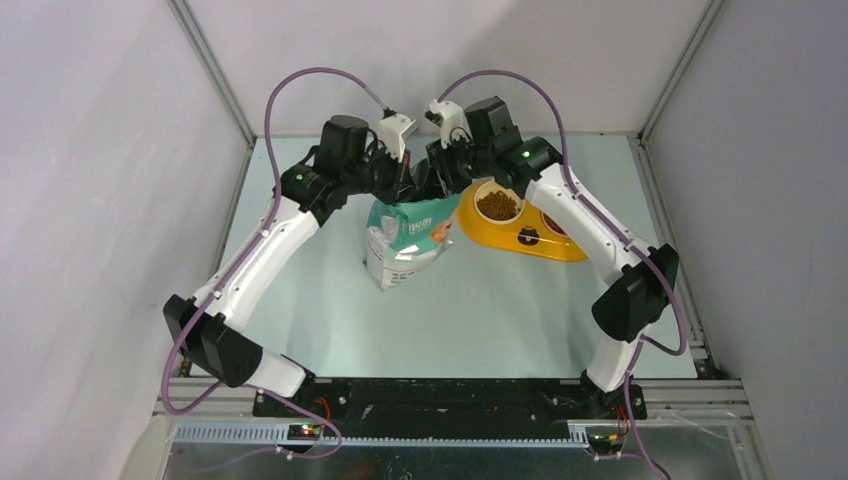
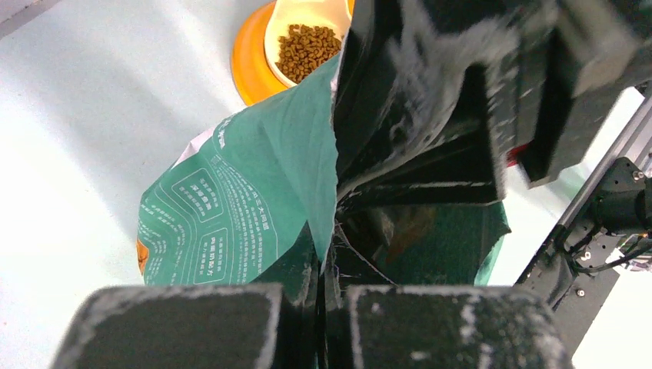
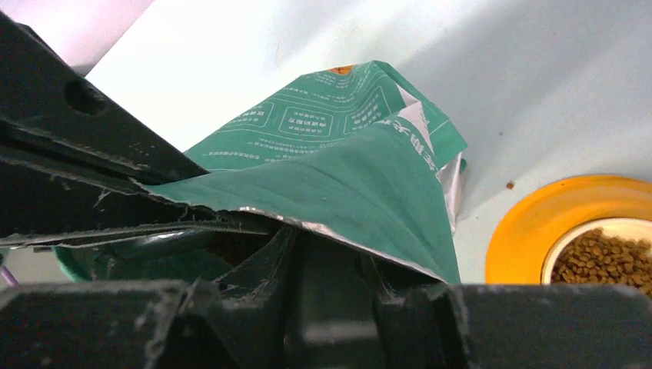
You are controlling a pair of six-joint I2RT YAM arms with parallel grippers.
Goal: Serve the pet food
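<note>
**Desk:** What's on your screens, biggest first?

**Me:** The pale green table (image 1: 300,300). Toward its far side stands the bag (image 1: 405,245), teal and white, slumped, with its top torn open. Just beside it, on my right, is the yellow feeder (image 1: 500,238). The kibble (image 1: 497,205) is a brown heap in the bowl nearer the bag. The second bowl is mostly hidden under my right arm, and I can't see any food inside the bag's dark mouth.

**Desk:** And the hands?

**Me:** Both are up at the bag's mouth, very near each other. The left gripper (image 2: 329,296) is clenched on the bag's torn lip, which runs straight down between its fingers. The right gripper (image 3: 330,300) has its jaws partly apart at the opposite lip. I can't tell whether it's actually pinching the foil or just resting against it.

**Desk:** What worries you?

**Me:** Mostly that I may be carrying the bag by a thin edge on one side only. If that pinch slips, or the lip tears further, the bag sags and dumps food on the table. If I tip it too briskly, the kibble could rush over the bowl's rim. My right forearm hangs over the feeder, so a careless swing could shove it. The hands could also knock together. There's already one brown speck (image 3: 510,185) lying loose on the table.
</note>
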